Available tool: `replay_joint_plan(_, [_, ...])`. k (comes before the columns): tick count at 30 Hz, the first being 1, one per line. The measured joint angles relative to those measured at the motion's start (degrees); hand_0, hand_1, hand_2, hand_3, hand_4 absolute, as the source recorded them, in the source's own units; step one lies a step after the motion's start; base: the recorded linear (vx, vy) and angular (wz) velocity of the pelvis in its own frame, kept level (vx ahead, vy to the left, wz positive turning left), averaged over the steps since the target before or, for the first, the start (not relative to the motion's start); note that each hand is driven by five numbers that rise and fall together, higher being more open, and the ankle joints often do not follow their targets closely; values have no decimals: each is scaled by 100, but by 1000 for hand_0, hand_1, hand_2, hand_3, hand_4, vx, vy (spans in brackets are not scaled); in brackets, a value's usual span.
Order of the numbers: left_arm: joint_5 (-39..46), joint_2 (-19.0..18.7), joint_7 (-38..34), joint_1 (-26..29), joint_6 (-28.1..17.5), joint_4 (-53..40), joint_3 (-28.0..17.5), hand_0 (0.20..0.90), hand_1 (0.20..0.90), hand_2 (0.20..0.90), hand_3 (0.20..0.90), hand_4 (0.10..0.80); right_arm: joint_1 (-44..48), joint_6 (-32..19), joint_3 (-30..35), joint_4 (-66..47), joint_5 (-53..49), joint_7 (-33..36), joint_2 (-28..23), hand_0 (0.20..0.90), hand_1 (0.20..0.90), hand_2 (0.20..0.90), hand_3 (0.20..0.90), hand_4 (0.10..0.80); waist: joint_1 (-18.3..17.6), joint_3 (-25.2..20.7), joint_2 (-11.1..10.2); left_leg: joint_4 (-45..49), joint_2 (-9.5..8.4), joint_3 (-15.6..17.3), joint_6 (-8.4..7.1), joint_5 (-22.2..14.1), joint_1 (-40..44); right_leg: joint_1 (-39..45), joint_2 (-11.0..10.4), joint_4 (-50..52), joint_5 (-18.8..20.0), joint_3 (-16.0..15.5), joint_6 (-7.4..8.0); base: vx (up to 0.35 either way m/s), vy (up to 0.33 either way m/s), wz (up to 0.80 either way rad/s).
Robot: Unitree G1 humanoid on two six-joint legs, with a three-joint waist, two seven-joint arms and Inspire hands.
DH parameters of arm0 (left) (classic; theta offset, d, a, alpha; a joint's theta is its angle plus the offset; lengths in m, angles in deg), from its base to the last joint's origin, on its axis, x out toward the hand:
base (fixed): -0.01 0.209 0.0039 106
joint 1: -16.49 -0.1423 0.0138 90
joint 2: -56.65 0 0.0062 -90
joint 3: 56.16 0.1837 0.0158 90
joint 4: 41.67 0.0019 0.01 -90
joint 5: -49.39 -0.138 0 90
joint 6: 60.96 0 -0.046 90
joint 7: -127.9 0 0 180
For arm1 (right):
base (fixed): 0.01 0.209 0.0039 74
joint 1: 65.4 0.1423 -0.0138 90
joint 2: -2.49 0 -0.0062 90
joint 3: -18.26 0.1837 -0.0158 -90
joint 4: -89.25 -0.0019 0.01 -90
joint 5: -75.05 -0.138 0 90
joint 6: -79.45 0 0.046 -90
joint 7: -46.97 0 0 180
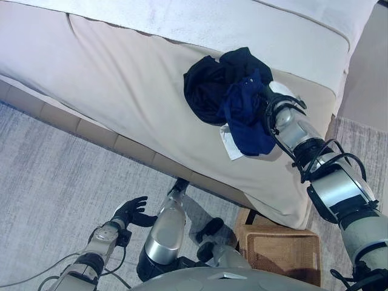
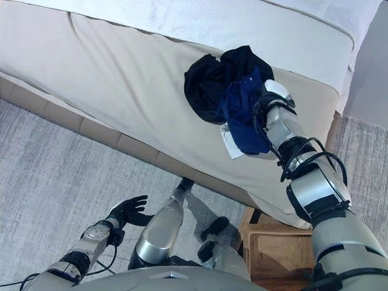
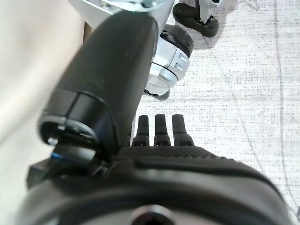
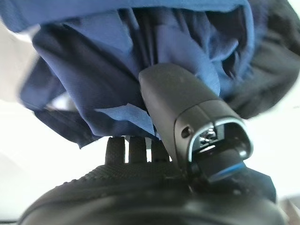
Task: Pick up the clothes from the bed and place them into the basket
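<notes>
Lying bunched on the bed (image 1: 121,79) – soft, light clothes (image 1: 233,100), likely draping and slipping unless gathered at the thick middle. Gripping the blue cloth with the right hand (image 4: 180,101) – fingers closing on it. Hanging relaxed and empty, the left hand (image 1: 130,211); basket (image 1: 285,251) waiting below.

Head stereo pair looking down at bed (image 1: 121,79), wrist cameras close along hands
</notes>
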Motion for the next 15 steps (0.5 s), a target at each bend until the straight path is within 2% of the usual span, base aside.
replay_joint_plan(3, [-9,-2,-40,11,-10,-1,-12,900,900,900,900,800,-55,-58,90,-692,1,360,-156,300,300,300,200,100,-58,23,-30,-6,7,74,0,-1,38,0,-14,1,12,72,-17,46,-32,-10])
replay_joint_plan(6, [-38,12,-46,-72,-16,6,-108,900,900,900,900,800,-292,-237,567,-1796,10,762,-382,300,300,300,200,100,-111,37,-58,-25,7,225,13,-9,268,154,-48,12,46,242,-31,80,-2,-21])
replay_joint_plan(8, [-136,16,-52,-199,-34,18,-239,900,900,900,900,800,-387,-427,839,-2365,17,1072,-558,300,300,300,200,100,-189,44,-86,-32,4,320,81,-74,506,347,-78,18,47,333,-31,86,11,-26])
replay_joint_plan(12, [-368,23,-31,-385,-46,169,-569,900,900,900,900,800,-611,-854,1618,-3474,17,1868,-1142,300,300,300,200,100,-487,9,-170,-27,49,636,142,-200,848,477,-139,192,47,663,-31,61,10,-39])
replay_joint_plan(15, [-494,29,1,-462,-38,193,-724,900,900,900,900,800,-653,-897,2185,-3977,-6,2293,-1483,300,300,300,200,100,-738,-26,-207,-14,51,790,215,-255,958,492,-178,221,47,826,-31,3,-4,-27])
